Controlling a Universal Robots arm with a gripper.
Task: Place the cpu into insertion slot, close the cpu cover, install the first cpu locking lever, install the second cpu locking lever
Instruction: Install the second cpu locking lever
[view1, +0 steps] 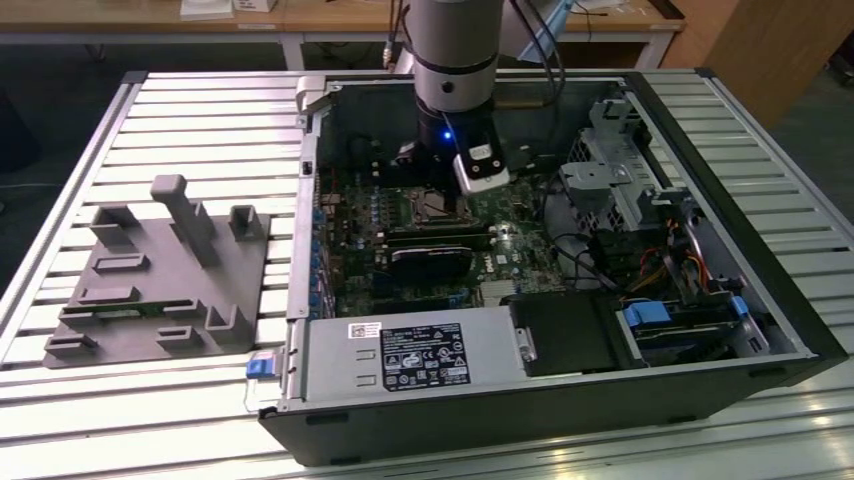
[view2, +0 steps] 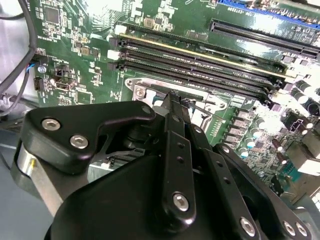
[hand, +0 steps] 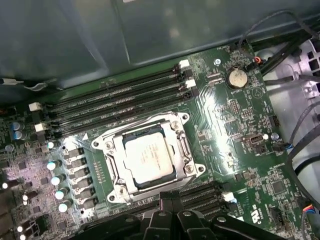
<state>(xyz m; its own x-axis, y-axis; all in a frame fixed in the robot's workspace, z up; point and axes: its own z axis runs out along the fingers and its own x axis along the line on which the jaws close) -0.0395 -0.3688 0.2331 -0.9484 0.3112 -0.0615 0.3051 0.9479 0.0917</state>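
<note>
The cpu (hand: 149, 159), a pale silvery-tan square, lies flat in the insertion slot (hand: 134, 136) on the green board. The cpu cover (hand: 118, 161), a thin silvery frame, lies down around it with the chip's face showing through its cut-out. My gripper (hand: 167, 199) hovers just beside one edge of the socket, fingers closed together with nothing between them. In the second wrist view the fingertips (view2: 172, 100) come down at the socket's metal rim (view2: 145, 89). In the exterior view the gripper (view1: 441, 182) stands over the socket (view1: 434, 207) inside the open computer case. I cannot tell how the locking levers stand.
Long black memory slots (hand: 115, 100) run beside the socket. Capacitors (hand: 56, 180) line another side. The case walls (view1: 310, 200), a drive cage (view1: 607, 180), cables (view1: 667, 260) and the power supply (view1: 414, 355) hem in the board. A grey fixture (view1: 160, 275) sits on the slatted table.
</note>
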